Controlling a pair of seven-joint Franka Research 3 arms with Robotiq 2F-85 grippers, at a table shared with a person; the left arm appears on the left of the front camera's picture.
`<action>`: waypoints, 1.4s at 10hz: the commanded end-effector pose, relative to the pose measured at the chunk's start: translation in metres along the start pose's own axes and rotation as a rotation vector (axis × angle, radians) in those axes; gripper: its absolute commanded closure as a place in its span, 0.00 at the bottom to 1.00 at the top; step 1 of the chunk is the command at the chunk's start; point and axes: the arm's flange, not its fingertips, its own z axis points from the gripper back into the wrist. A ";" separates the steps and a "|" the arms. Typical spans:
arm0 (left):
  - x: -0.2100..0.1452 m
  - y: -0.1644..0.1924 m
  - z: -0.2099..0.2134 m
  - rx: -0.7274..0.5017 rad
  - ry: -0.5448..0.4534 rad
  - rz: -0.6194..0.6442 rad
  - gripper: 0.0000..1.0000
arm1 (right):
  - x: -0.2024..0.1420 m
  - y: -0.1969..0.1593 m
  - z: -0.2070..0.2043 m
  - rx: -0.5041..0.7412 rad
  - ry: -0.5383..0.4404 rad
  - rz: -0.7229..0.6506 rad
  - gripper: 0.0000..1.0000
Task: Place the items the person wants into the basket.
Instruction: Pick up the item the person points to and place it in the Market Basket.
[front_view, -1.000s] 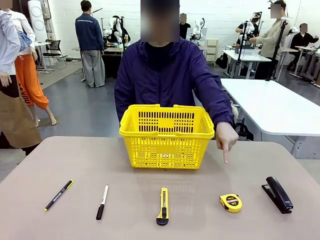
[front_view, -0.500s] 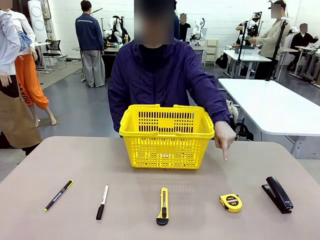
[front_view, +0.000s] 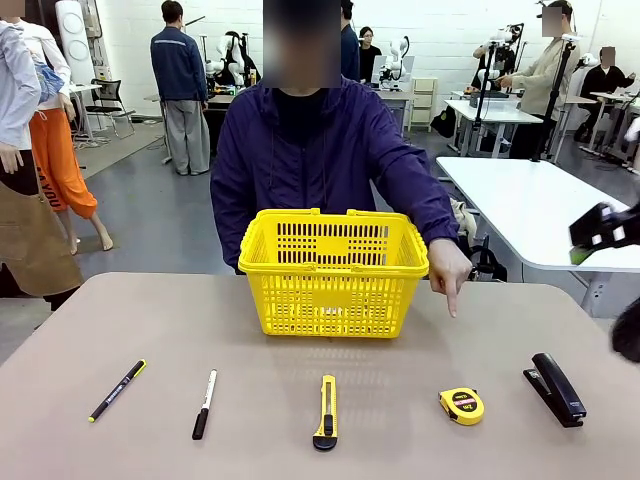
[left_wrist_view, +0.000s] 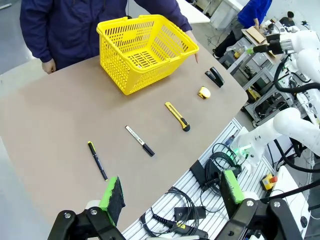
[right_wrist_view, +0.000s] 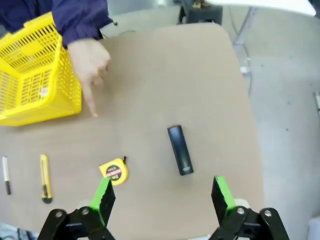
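desk (front_view: 100, 330) spread wide, five small tools in a row along its near edge. person (front_view: 320, 160) stands at the far side. basket (front_view: 333, 265) sits far middle, bright yellow, slotted sides, handles folded down, top open. hand (front_view: 452, 272) hangs just past its right corner, forefinger aimed down at the desk. right end effector (right_wrist_view: 161, 200) hovers above the right end of the row, jaws wide apart, nothing between them. left end effector (left_wrist_view: 171, 192) is likewise wide open and empty, back beyond the near edge. stapler (front_view: 556, 388) lies black at the far right, knife (front_view: 326, 412) mid-row, marker (front_view: 204, 403) and pen (front_view: 117, 390) off to the left. tape measure (front_view: 461, 405) sits below that finger, and my read is it's the pick. done well, i'd say: right arm comes straight down over it, jaws squared across the round case, clear of the stapler and the pointing hand, gripping low so it can't squirt out, then up over the basket rim before release. it looks small, round and yellow with a dark edge and a label on its face. it lies flat between knife and stapler, near the stapler but apart.
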 end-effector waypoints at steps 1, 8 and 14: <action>0.000 0.002 0.003 -0.011 -0.007 -0.019 0.00 | -0.035 0.016 -0.039 -0.017 0.156 0.037 0.00; 0.000 0.002 0.003 -0.011 -0.007 -0.019 0.00 | -0.030 0.044 -0.059 0.144 0.342 0.112 0.00; 0.000 0.002 0.003 -0.011 -0.007 -0.019 0.00 | -0.033 0.050 -0.072 0.052 0.313 0.075 0.00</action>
